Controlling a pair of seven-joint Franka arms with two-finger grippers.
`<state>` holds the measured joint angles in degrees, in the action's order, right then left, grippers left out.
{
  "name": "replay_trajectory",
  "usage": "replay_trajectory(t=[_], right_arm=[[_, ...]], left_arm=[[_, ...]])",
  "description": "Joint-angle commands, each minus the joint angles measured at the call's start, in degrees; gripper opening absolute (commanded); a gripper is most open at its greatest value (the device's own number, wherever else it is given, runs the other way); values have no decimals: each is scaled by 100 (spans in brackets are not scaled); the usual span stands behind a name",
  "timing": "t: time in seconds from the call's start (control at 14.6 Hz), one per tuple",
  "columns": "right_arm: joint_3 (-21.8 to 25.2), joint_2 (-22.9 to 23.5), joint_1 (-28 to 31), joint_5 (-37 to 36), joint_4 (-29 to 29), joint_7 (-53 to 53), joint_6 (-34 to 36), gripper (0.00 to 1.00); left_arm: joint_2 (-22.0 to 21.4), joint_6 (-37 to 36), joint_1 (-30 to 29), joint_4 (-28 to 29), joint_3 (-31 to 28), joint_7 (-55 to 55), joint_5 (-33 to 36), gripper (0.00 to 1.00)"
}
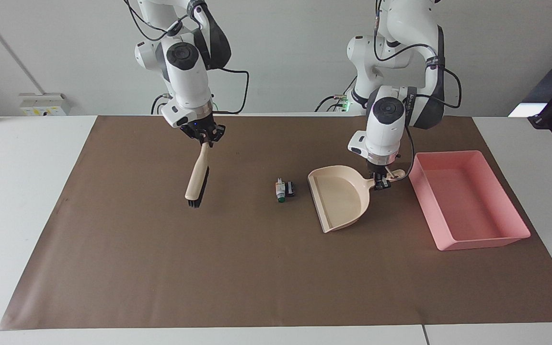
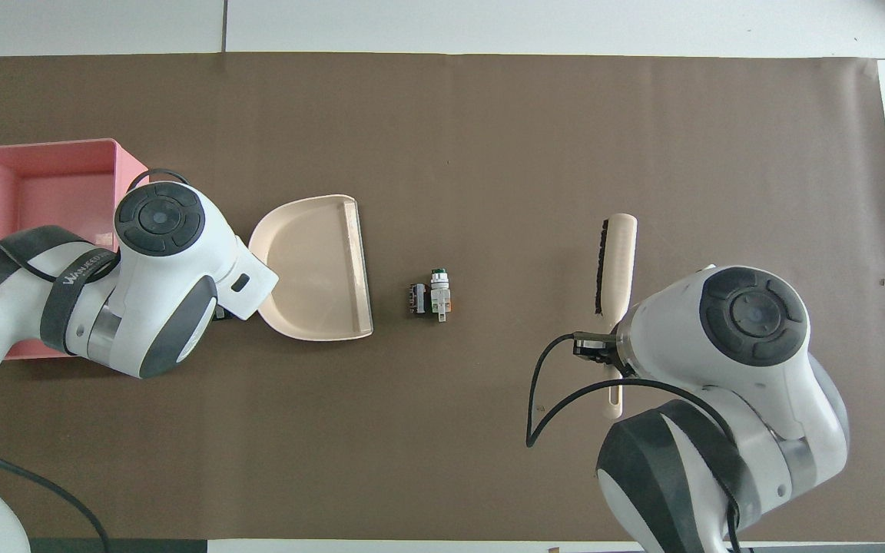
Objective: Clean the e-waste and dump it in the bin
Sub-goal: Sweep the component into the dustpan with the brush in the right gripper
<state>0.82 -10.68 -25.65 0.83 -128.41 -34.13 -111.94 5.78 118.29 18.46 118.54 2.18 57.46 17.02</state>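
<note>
Step in hand, as judged: bringing brush and dustpan to the e-waste for sweeping.

Left gripper [image 1: 382,183], right of centre in the facing view, is clamped on the handle of the dustpan [image 1: 340,201]. The pan's open mouth faces the e-waste with a clear gap between them; whether its lip rests on the mat cannot be told.

Right gripper [image 1: 205,136], upper left of centre in the facing view, is closed on the handle of the brush [image 1: 197,181]. The brush hangs bristles down, in the air over the mat [image 1: 161,268].

The e-waste [image 1: 284,189] lies on the mat at the centre of the frame, between brush and pan and closer to the pan. The two pieces touch or nearly so. The bin [image 1: 467,206] sits at the right of the facing view, just beside the pan handle.

Recommendations for the step:
- Seat the pan lip flat on the mat, close to the pieces, so nothing slips beneath it.
- Lower the brush on the side of the pieces away from the pan, bristles meeting the mat.
- Sweep in one short, slow stroke toward the pan mouth; the pieces are tiny and could flick aside or part.
- Hold the pan steady against the push.

Count: two arms, two grippers, one brush, one dustpan, one bin, two e-waste pieces, one mat.
</note>
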Motion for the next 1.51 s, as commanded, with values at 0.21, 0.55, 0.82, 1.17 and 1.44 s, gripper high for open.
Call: replay_trajectory(t=[0.21,0.55,0.82,1.17,1.44], right_arm=[[15,602,-985,22,-35,-569,-513,0],[6,681,-1416,49,-35,-394,-408,0],[-81,927,-1434,214,17,-191,-460,0],[-240,1444,-1530,786,560,-138,-504,0],[-240,2279,-1785,1777,1343,-156,-1090,0]], left_arm=[[186,-298,368,-234,-25,-15,513,0],[740,-509,685,-727,-34,-304,416,0],[749,-579,755,-657,-34,-490,425,0],[740,-860,939,-657,-34,-569,425,0],[714,-984,1002,-587,-34,-622,434,0]])
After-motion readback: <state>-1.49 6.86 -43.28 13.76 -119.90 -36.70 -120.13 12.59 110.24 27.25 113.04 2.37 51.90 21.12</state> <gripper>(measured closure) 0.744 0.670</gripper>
